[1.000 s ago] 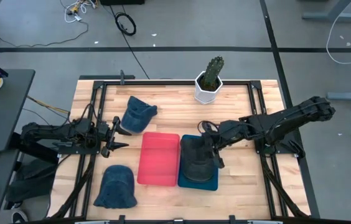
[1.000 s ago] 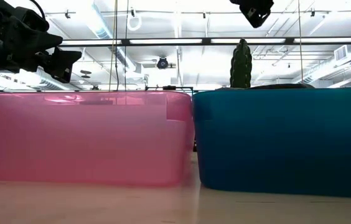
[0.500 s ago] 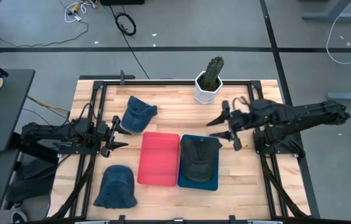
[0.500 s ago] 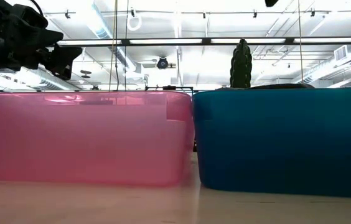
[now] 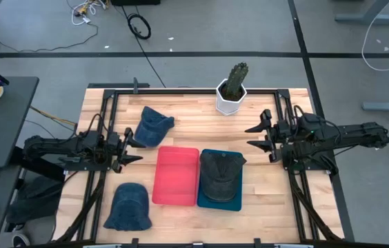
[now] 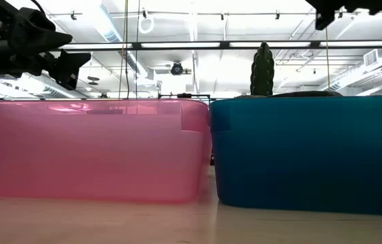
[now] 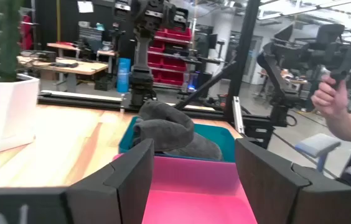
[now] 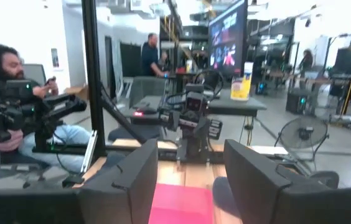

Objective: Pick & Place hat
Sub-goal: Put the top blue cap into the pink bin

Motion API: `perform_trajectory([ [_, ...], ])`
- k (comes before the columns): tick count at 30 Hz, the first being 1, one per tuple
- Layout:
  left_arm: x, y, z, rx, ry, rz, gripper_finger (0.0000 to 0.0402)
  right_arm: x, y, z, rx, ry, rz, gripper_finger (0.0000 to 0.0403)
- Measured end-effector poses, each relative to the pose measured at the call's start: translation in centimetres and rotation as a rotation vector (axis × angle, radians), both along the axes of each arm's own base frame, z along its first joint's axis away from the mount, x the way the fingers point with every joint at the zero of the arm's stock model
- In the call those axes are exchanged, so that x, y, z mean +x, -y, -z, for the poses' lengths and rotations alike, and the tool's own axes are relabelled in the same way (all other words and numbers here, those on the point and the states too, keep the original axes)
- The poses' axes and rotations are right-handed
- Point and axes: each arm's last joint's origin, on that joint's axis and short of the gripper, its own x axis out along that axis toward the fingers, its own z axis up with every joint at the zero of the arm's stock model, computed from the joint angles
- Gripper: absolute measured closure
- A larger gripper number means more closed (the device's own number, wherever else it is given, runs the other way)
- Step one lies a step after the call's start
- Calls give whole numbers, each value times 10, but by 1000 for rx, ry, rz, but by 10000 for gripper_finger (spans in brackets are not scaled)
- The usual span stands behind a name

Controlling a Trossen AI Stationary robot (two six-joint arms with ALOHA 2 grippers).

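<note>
Currently, table (image 5: 194, 114): a wooden top is being viewed from above, with both arms raised at its two sides.
Placed hat (image 5: 220, 176): a dark hat is being held in the blue bin (image 5: 238, 201), filling most of it, brim toward the far right corner; in the left wrist view the same hat (image 7: 172, 132) is being seen mounded above the blue bin's rim (image 7: 225, 134).
Pink bin (image 5: 175, 175): it is being kept just beside the blue bin, on its left, their long sides touching or nearly so; no hat is being carried in it.
Other hats: one blue hat (image 5: 152, 126) is lying on the wood behind the pink bin, and another blue hat (image 5: 128, 207) is lying near the front left edge.
Right gripper (image 5: 262, 137): it is being held above the table at the right rail, well apart from the blue bin, fingers partly open and nothing between them.
Left gripper (image 5: 130, 148): it is being held at the left side, near the rear blue hat, fingers parted and holding nothing.
Cactus (image 5: 235, 80): it is standing upright in a white pot (image 5: 230, 100) at the table's far edge.
Low view: the pink bin (image 6: 89, 149) and blue bin (image 6: 309, 152) are filling the frame side by side.
Room: a seated person (image 8: 14, 118) is being seen beyond the table in the right wrist view.
</note>
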Motion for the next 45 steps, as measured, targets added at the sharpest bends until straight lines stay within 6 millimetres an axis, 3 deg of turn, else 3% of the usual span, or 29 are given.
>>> perform_trajectory([
  [9,0,-2,0,3,-2,-74,174,-32,3,18,44,87,6,215],
  [16,0,-2,0,-2,-2,-73,174,-48,3,43,36,174,8,215],
  [25,0,-2,0,-7,-3,-73,174,-58,4,59,26,210,24,215],
  [45,0,-2,0,-60,-7,-67,174,-58,5,68,18,134,62,215],
])
